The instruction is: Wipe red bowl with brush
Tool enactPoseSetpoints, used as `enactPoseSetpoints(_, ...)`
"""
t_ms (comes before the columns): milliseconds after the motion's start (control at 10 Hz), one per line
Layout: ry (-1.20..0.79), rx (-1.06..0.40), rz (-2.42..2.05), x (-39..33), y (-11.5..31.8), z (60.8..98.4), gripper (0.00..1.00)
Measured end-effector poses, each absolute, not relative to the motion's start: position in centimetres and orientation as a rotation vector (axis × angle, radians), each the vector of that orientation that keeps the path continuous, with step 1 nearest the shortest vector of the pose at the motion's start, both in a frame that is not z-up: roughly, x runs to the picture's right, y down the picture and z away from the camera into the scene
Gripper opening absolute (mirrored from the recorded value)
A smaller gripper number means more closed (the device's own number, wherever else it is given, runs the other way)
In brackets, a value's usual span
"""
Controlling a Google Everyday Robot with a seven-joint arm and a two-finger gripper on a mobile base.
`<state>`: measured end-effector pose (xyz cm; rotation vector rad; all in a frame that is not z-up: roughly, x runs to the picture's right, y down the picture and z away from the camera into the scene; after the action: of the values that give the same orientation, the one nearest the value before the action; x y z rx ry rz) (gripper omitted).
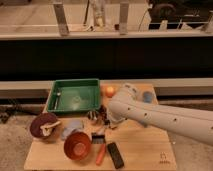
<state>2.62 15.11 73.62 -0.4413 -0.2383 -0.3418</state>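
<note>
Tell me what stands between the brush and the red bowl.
Nothing visible. The gripper, shut on the brush, hangs just right of the red bowl. The orange stick and black bar lie nearer the camera, off that path.

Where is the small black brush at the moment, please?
In the camera view, the small black brush is front-centre, just right of the round orange-red bowl, directly below the robot's pincer and above the flat black bar.
</note>
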Motion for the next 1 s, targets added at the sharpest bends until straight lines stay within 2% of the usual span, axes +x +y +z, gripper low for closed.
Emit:
enactPoseSetpoints(400,-0.264,-0.422,-0.375,0.4,14.8,72.6,0.0)
enactPoseSetpoints(1000,-0.328,-0.422,-0.48,-6.3,17.4,72.6,0.0)
